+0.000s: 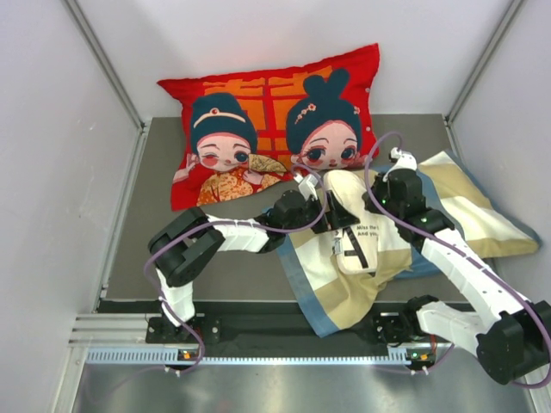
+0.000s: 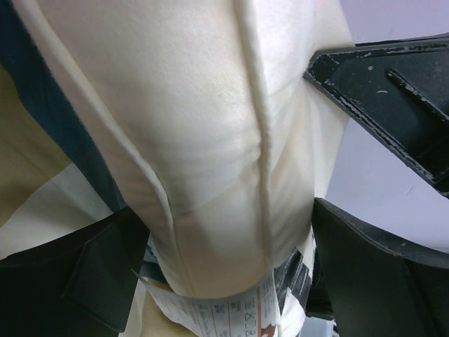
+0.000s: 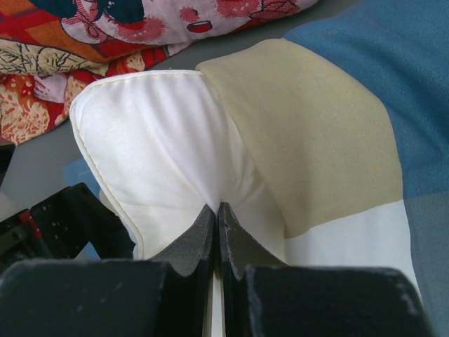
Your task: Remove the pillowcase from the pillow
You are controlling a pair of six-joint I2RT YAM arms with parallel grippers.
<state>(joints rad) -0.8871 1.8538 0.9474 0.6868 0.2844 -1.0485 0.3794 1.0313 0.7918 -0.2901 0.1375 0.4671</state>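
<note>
The cream-white pillow (image 1: pixel 353 232) with dark text lies on top of the checked blue, tan and cream pillowcase (image 1: pixel 469 211), which spreads from the front middle to the right. My left gripper (image 1: pixel 325 211) is open around the pillow's far end; in the left wrist view its fingers (image 2: pixel 77 281) straddle the pillow (image 2: pixel 210 126) just above a printed care label (image 2: pixel 224 309). My right gripper (image 1: pixel 372 206) is shut, pinching white pillow fabric (image 3: pixel 154 147) beside the pillowcase's tan block (image 3: pixel 316 133); its tip (image 3: pixel 217 209) is closed tight.
A large red cartoon-figure cushion (image 1: pixel 267 129) leans against the back wall, just behind both grippers. White walls close in the grey mat (image 1: pixel 155 232) on the left, right and back. The arm bases sit on the rail at the near edge.
</note>
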